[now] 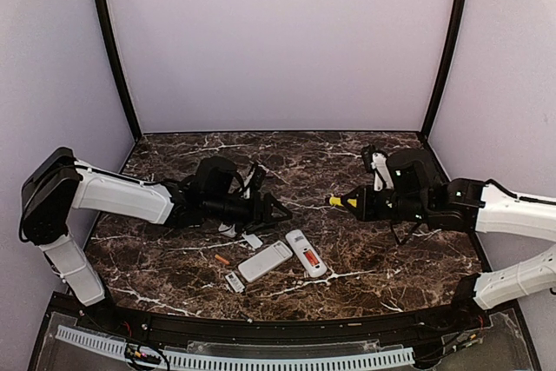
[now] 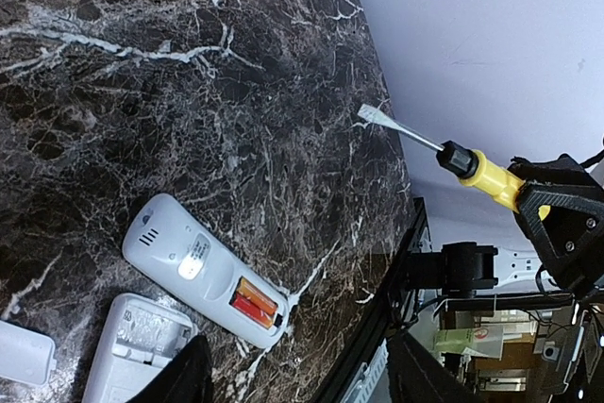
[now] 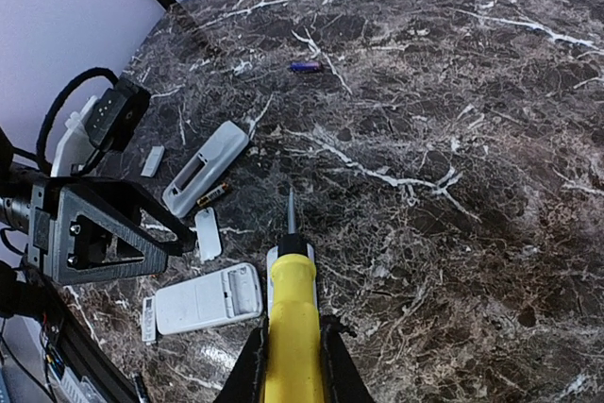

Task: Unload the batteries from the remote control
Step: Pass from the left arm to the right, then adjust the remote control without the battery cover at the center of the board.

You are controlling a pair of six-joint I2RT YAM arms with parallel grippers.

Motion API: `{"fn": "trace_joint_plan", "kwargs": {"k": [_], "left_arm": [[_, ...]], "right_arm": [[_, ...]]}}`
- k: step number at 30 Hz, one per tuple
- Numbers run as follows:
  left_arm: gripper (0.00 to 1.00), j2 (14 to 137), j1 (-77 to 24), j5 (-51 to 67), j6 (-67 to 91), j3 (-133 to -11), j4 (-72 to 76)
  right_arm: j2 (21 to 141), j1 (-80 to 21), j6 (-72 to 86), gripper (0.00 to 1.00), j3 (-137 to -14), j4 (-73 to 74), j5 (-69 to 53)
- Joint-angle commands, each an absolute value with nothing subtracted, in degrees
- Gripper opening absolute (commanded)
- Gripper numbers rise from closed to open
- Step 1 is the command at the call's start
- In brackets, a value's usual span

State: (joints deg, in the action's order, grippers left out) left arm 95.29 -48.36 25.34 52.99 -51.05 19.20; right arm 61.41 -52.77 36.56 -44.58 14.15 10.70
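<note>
At the left, the left gripper [image 1: 280, 209] hangs low over the dark marble table [image 1: 174, 154]. In the left wrist view its two fingers [image 2: 179, 377] stand wide apart and we see nothing between them. Just in front of it lies a small white cover [image 1: 252, 240], and nearer to the table's edge a second cover [image 1: 234, 281]. Left of these, one loose battery [image 1: 222, 259], orange, lies alone on the marble.

Next comes a white remote [image 1: 265, 261], lying flat; in the left wrist view its back is open and the compartment looks empty. Just beside it on the right lies the second remote [image 1: 306, 253], also with the back open. Two orange-red batteries [image 2: 253, 301] sit side by side inside its compartment.

At the right, the right gripper [image 1: 360, 203] is closed firmly on the yellow handle of a screwdriver [image 1: 340, 202]. The metal blade points to the left, toward the left gripper, and it touches neither remote.
</note>
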Motion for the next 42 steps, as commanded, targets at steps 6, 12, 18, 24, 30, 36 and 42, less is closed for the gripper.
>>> {"fn": "trace_joint_plan", "kwargs": {"k": [6, 12, 18, 24, 30, 36, 42], "left_arm": [[0.6, 102.68, -50.98, 24.74, 53.05, -55.98, 13.3], [0.61, 105.86, -51.59, 22.97, 51.43, -59.48, 10.02], [0.57, 108.25, -51.68, 22.99, 50.24, -61.28, 9.28], [0.55, 109.58, -51.63, 20.82, 48.39, -63.24, 4.71], [0.55, 112.08, -51.64, 21.18, 47.98, -65.25, 3.11], [0.55, 114.21, -51.68, 21.31, 45.94, -67.93, 3.48], [0.58, 113.02, -51.53, 14.66, 37.65, -74.2, -5.63]], "right_arm": [[64.47, -51.35, 39.34, 0.0, -45.58, 19.75, 8.83], [63.57, -50.97, 41.87, 0.0, -43.98, 20.52, 7.87], [60.96, -50.8, 41.97, 0.0, -43.55, 20.6, 8.31], [61.19, -50.8, 41.8, 0.0, -43.9, 20.72, 7.99], [60.42, -50.8, 42.45, 0.0, -43.3, 19.58, 8.16], [59.17, -50.8, 43.02, 0.0, -42.7, 19.77, 7.56], [55.93, -50.88, 44.22, 0.0, -40.4, 21.49, 3.92]]}}
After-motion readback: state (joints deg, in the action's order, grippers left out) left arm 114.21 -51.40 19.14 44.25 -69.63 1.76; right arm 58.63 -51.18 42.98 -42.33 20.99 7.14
